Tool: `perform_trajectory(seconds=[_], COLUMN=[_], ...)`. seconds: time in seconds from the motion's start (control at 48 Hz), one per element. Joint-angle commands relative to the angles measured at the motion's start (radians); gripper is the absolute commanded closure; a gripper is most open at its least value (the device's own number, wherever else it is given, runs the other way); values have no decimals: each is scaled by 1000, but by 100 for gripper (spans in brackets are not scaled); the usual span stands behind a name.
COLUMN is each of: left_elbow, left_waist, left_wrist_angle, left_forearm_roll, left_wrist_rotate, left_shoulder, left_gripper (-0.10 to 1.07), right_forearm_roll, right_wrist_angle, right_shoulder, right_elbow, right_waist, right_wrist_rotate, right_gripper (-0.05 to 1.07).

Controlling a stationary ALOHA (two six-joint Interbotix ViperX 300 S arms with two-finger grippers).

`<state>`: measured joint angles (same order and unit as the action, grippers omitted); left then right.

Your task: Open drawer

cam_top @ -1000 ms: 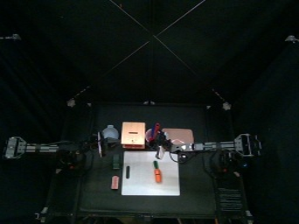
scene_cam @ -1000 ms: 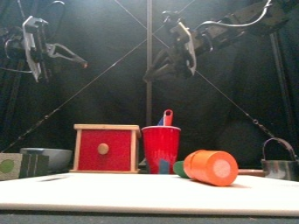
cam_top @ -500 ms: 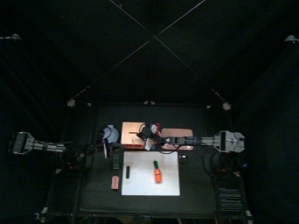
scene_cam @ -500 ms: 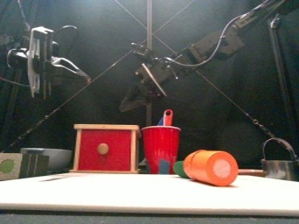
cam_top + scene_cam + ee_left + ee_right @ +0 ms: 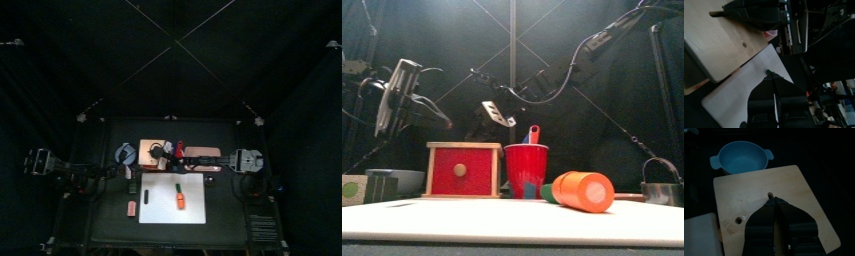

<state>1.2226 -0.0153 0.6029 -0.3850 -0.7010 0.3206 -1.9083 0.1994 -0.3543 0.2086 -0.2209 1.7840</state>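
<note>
- The right gripper (image 5: 500, 112) hangs just above the drawer (image 5: 464, 169), fingers pressed together, gripping nothing.
- The drawer's red front with its round knob (image 5: 460, 170) sits below those fingers, beside a red cup (image 5: 527, 171).
- The left gripper (image 5: 396, 95) hangs up left of the drawer; I cannot tell its finger gap.

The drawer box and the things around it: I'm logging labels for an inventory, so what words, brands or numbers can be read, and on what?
None can be read.
The drawer: red front, pale round knob, no lettering.
The red cup: plain.
The orange can: no legible print.
</note>
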Motion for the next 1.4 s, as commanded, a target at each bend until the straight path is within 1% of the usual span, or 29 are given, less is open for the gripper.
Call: perform_trajectory(seconds=[0.0,0.208,0.375,0.5,0.583,0.833,1.0,1.208,1.292,1.375], left_elbow=[-51,-110,-123,-115,-115,-123,-133,-137,-138,-143], left_waist=[2,2,5,14,18,31,35,40,38,31], left_wrist_angle=[11,8,2,-5,-14,-17,-17,-17,-17,-17], left_forearm_roll=[18,18,-52,-112,-150,-206,-250,-308,-325,-356], left_wrist_rotate=[-6,-9,-25,-34,-34,-34,-34,-34,-32,-34], left_shoulder=[-54,-167,-202,-207,-207,-219,-235,-250,-261,-281], left_gripper=[98,98,95,86,76,46,30,18,16,17], right_forearm_roll=[-8,2,11,20,25,43,46,46,46,46], right_wrist_angle=[-2,-14,-14,-11,-11,-3,9,12,12,12], right_shoulder=[14,-2,-14,-20,-20,-23,-23,-23,-23,-23], right_elbow=[-23,-9,2,17,26,52,55,51,49,48], right_waist=[-2,0,0,5,9,29,38,46,46,46], right_wrist_rotate=[3,5,5,5,5,5,5,5,5,5], right_gripper=[66,66,66,66,66,66,66,66,66,66])
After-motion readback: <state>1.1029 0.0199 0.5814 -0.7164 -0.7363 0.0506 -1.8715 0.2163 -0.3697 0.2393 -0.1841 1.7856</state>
